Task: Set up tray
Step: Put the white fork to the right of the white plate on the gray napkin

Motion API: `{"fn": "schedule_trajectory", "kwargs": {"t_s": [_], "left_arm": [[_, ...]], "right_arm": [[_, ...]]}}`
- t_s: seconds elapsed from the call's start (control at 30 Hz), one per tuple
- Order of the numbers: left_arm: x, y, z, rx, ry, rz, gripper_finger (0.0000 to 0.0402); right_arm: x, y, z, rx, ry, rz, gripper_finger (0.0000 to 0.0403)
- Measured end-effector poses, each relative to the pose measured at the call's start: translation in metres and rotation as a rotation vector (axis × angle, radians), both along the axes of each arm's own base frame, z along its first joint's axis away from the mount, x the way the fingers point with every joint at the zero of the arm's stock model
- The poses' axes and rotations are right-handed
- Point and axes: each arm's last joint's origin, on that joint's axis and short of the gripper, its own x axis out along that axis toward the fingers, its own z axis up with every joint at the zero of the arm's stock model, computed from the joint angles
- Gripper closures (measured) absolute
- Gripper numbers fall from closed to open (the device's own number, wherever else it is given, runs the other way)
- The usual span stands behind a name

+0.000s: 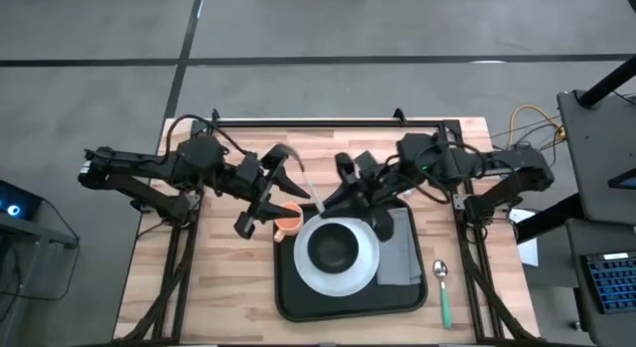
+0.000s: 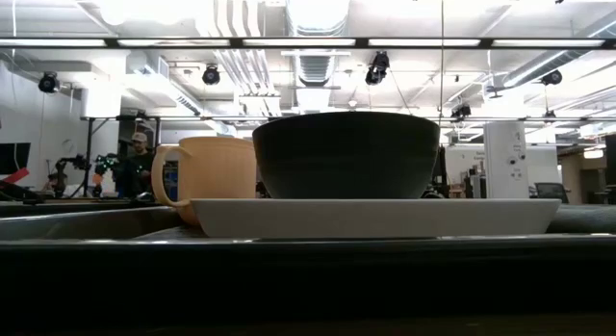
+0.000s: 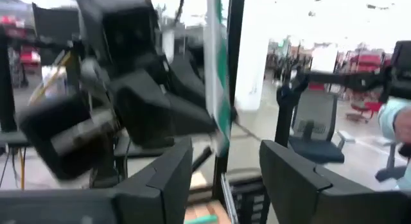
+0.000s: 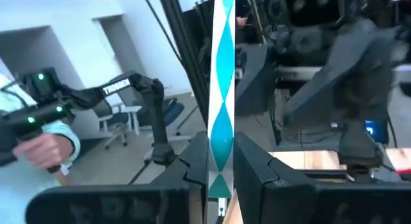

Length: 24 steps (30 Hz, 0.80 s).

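The black tray (image 1: pixel 298 299) lies at the table's near middle. It carries a white plate (image 1: pixel 370 260) with a black bowl (image 1: pixel 333 248) on it, a grey folded cloth (image 1: pixel 399 253) and an orange cup (image 1: pixel 288 219). In the low view the cup (image 2: pixel 210 174), the bowl (image 2: pixel 345 155) and the plate (image 2: pixel 375 219) stand in a row. My right gripper (image 1: pixel 326 200) is shut on a teal-and-white striped straw (image 1: pixel 306 191) above the tray's far edge. My left gripper (image 1: pixel 281 188) is open just left of the straw, above the cup; its fingers (image 3: pixel 170 179) stand apart from the straw (image 3: pixel 215 76). My right gripper (image 4: pixel 221 172) pinches the straw near one end (image 4: pixel 221 144) between its two fingers, which lie across it. The straw is lifted clear of the tray and the table. Its long free part (image 4: pixel 223 51) stands out beyond the fingers.
A spoon with a green handle (image 1: pixel 443 292) lies on the wood right of the tray. A dark rail (image 1: pixel 328 122) runs along the table's far edge. Bare wood lies left of the tray (image 1: pixel 229 287). A person's hand (image 4: pixel 38 147) shows in the room beyond.
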Motion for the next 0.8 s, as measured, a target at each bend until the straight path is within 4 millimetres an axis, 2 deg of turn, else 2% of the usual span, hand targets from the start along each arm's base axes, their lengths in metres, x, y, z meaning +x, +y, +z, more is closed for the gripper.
{"fn": "schedule_trajectory", "kwargs": {"t_s": [0.17,0.47,0.63,0.8], "left_arm": [[-0.004,-0.001,0.011,-0.005,-0.118,-0.059,0.0231],[0.000,-0.003,0.009,-0.013,-0.102,-0.102,0.0230],[0.000,-0.007,0.007,-0.027,-0.087,-0.232,0.0232],[0.001,-0.010,0.010,-0.048,-0.111,-0.303,0.0253]], "right_arm": [[0.015,0.009,0.009,-0.031,-0.044,0.046,0.0371],[0.046,0.012,0.008,-0.061,-0.061,0.097,0.0371],[0.052,0.011,0.005,-0.073,-0.060,0.108,0.0371],[0.054,0.007,0.002,-0.071,-0.057,0.097,0.0371]]}}
